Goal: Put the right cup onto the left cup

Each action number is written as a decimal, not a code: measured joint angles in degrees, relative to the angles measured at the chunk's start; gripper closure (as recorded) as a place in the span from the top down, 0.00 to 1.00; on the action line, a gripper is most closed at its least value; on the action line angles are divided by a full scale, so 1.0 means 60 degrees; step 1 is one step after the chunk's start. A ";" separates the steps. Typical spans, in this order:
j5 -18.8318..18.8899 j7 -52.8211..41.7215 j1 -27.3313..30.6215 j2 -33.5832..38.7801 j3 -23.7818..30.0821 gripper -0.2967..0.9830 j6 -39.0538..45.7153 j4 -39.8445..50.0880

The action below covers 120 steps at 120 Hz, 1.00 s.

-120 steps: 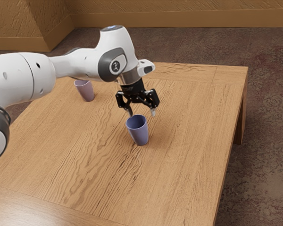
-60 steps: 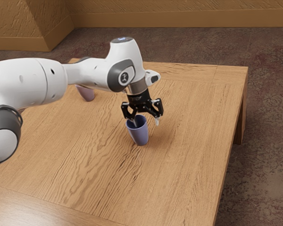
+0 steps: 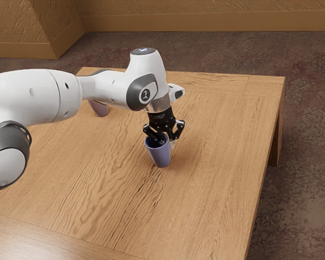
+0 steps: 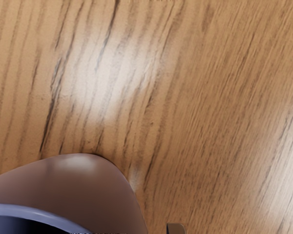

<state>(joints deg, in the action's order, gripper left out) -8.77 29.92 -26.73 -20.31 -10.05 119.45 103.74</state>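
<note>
"Exterior view: how is the blue cup [image 3: 161,157] doing?"

"Upright on the wooden surface [image 3: 216,168], under the hand [image 3: 167,143]."

"Is the hand wide?"

"No, narrow. It is closed on the blue cup's wall, one finger inside the mouth, the other finger [image 3: 172,145] outside, on the exterior view's right side of the rim."

"And how is the hand held?"

"Pointing down, low over the cup. The white arm [image 3: 38,97] comes in from the exterior view's left and bends down at the wrist."

"What about the wrist view?"

"Part of the cup's blue rim [image 4: 34,211] and its outer wall, close under the hand, with wood grain beyond."

"Any other cup?"

"A pink cup [image 3: 101,110], well apart from the hand, toward the exterior view's left and farther back. It stands on the surface, its upper part hidden by the arm."
</note>
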 joint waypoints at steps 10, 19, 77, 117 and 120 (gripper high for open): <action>0.0011 0.0093 0.0008 0.0000 -0.0002 0.20 0.0001 0.0017; 0.0029 0.0174 0.0013 0.0000 -0.0006 0.18 -0.0012 0.0034; 0.0550 0.0582 0.0027 0.0190 -0.0024 0.16 -0.0214 -0.0054; 0.1574 0.0686 0.1722 0.0537 -0.0189 0.16 -0.1105 -0.1358; 0.1601 0.0679 0.1937 0.0527 -0.0193 0.16 -0.1158 -0.1509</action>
<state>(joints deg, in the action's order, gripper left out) 0.83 33.99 -15.11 -17.15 -11.20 112.50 94.69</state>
